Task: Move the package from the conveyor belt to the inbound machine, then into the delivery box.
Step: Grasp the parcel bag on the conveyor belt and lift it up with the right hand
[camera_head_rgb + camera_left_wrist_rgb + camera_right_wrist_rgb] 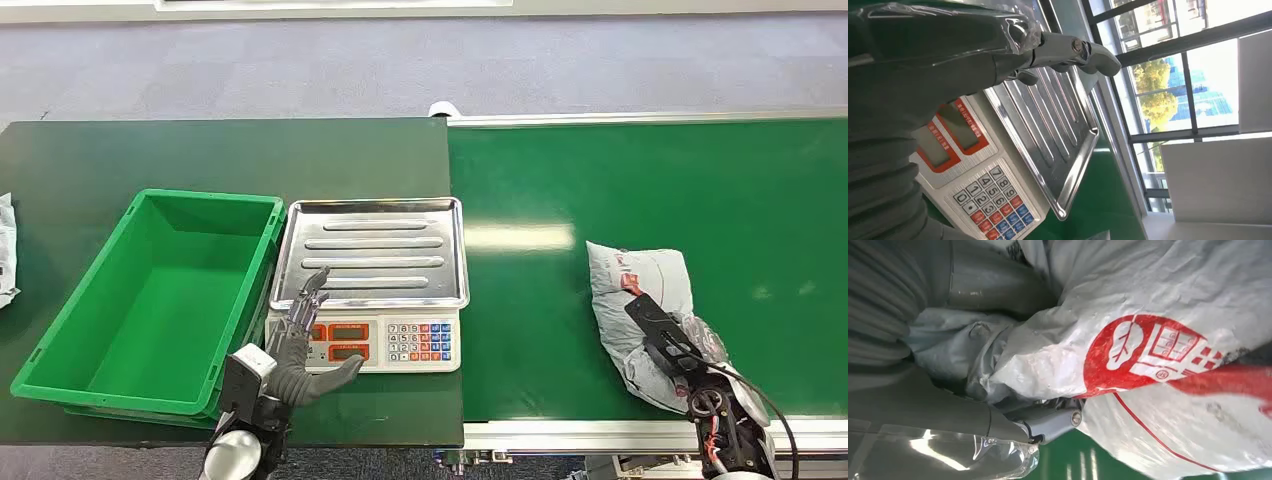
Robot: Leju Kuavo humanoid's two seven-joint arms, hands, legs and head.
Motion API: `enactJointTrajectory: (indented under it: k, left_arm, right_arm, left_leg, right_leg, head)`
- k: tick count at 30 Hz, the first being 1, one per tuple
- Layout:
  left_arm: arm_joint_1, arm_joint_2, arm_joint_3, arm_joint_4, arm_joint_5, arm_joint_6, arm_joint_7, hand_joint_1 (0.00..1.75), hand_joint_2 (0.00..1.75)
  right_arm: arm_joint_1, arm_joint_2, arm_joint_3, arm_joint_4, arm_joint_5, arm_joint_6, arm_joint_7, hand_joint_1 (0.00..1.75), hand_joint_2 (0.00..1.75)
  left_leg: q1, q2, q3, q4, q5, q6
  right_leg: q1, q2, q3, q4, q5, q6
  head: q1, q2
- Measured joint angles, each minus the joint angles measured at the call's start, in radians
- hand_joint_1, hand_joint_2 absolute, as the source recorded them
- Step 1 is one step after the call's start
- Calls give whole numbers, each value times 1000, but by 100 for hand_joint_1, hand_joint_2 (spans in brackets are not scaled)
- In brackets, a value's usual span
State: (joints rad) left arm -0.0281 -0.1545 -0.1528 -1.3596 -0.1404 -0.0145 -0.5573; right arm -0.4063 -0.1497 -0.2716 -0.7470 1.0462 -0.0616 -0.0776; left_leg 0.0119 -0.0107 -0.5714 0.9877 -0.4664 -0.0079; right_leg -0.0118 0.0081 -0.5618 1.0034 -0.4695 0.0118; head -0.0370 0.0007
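Note:
A crumpled grey-white package (640, 285) with red print lies on the green conveyor belt (700, 170), near its front edge. My right hand (668, 342) lies over the package's near half with dark fingers on top. In the right wrist view the package (1158, 340) is bunched against the palm, and the thumb (1048, 422) is curled under it. My left hand (300, 350) hovers over the front left of the scale, holding nothing, with its fingers (1063, 50) stretched out above the steel tray (1058, 130). The scale's tray (370, 250) is bare.
A green delivery box (160, 300) stands left of the scale on the dark table, touching the tray's edge. The scale's keypad (420, 342) faces me. Another pale bag (5, 250) shows at the table's far left edge. Windows appear in the left wrist view.

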Motion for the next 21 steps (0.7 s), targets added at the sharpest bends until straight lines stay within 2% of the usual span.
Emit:
enactJointTrajectory:
  k: [12,15,21]
  left_arm:
    - [11,0,21,-32,-2,1,0,0,175]
    - [14,1,35,-44,-2,3,-7,0,175]
    - [12,8,59,-54,3,3,-51,0,175]
  right_arm:
    - [32,34,44,-106,13,-36,-43,175,175]
    - [56,44,55,-159,8,-62,-96,175,175]
    - [101,76,92,-337,-47,-169,-276,175,175]
  left_leg:
    - [0,0,-4,0,0,0]
    - [0,-1,-6,0,0,0]
    - [0,0,-9,0,0,0]
  right_leg:
    - [0,0,-4,0,0,0]
    - [0,0,-5,0,0,0]
    - [0,0,-9,0,0,0]
  head:
    - [0,0]
    - [0,0]
    - [0,0]
